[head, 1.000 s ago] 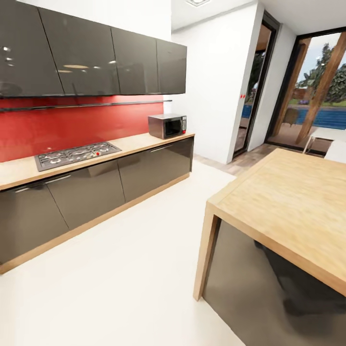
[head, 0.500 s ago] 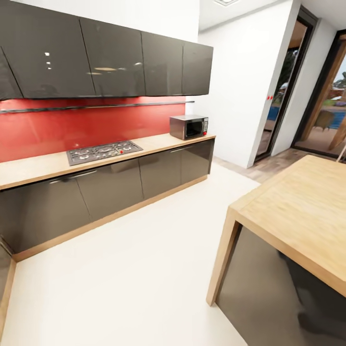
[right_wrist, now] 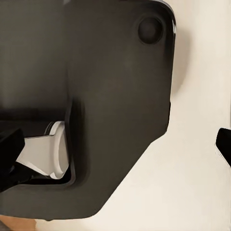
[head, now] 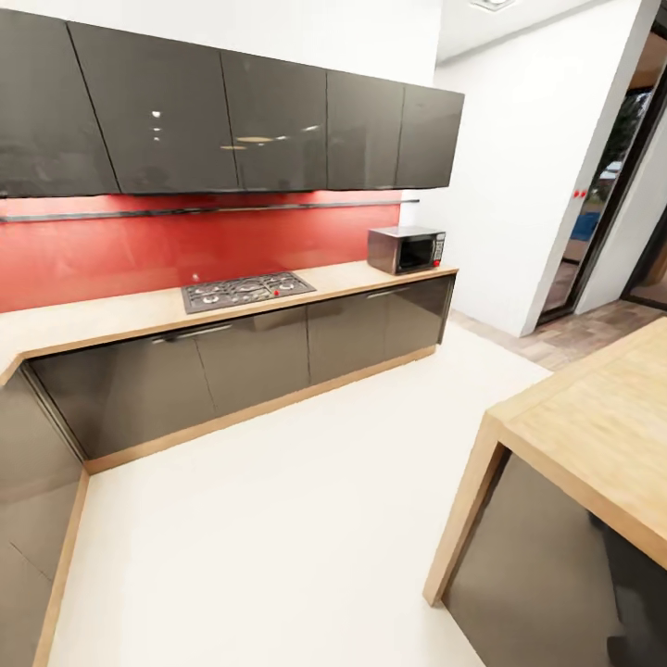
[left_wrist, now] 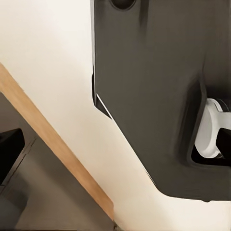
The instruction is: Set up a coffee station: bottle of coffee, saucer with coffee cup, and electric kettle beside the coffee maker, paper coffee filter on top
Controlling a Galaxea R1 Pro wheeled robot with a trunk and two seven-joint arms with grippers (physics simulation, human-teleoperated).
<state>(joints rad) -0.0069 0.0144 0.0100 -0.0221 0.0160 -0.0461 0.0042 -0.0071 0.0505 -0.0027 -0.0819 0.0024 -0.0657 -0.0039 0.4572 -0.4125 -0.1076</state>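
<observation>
1. Kitchen countertop runs along the red wall under my head camera, light wood over glossy grey cabinet fronts, and turns a corner at the near left.
2. On it sit a gas hob with a red knob and, at the far end, a steel microwave. The kitchen shelf is a thin dark slab across the red backsplash, below the dark wall cabinets.
3. The wooden island table juts in at the lower right, over the white floor.
4. Compared with half a second ago, my view has swung: hob and microwave lie further right in the picture, the counter's left corner has come into sight, and less of the island table shows. The camera moved, not the things.
5. I can read no writing or brand anywhere.
6. My wrist cameras look at the dark robot base and the floor; a black fingertip shows at a picture edge, and I cannot tell how far either gripper is open, nor whether it holds anything.
</observation>
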